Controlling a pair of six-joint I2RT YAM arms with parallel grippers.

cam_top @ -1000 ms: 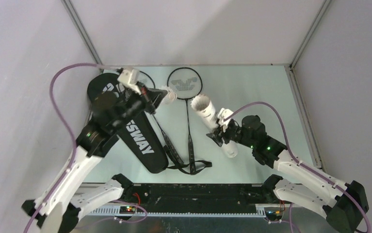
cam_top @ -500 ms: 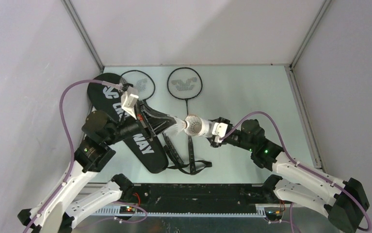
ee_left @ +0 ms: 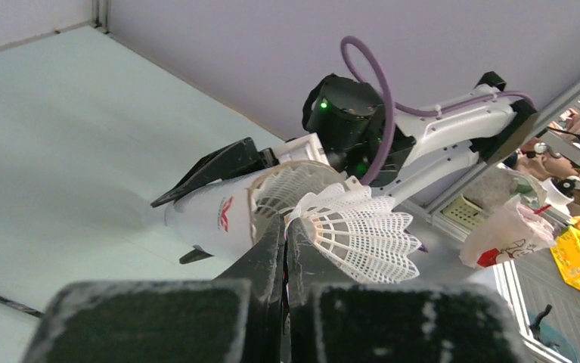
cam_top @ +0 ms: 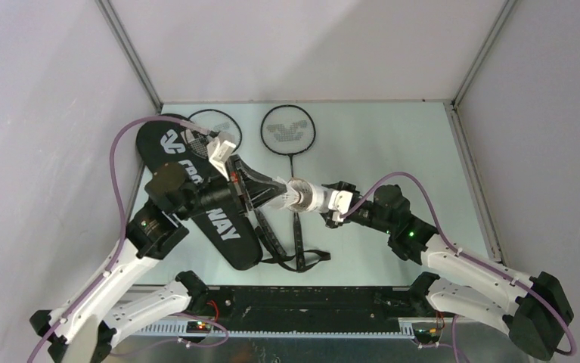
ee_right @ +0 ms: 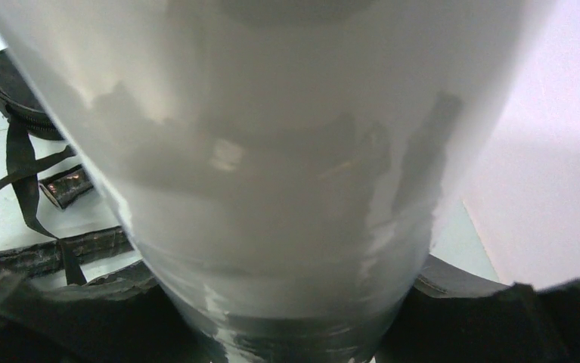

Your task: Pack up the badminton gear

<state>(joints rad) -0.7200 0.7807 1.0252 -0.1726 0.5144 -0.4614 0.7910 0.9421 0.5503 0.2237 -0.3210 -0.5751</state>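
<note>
My left gripper is shut on the rim of a white mesh shuttlecock and holds it at the open mouth of the white tube. My right gripper grips the tube and holds it level above the table, mouth to the left. In the left wrist view the shuttlecock sits beside the fingertips, and another shuttlecock shows inside the tube. The tube fills the right wrist view. The black bag lies at the left. One racket lies at the back, a second partly on the bag.
The bag's black strap loops over the racket handle near the front middle; both show in the right wrist view, strap and handle. Grey walls close the table at the back and sides.
My left gripper has carried the shuttlecock from the back left to the tube's mouth. My right gripper has turned the tube mouth leftward.
</note>
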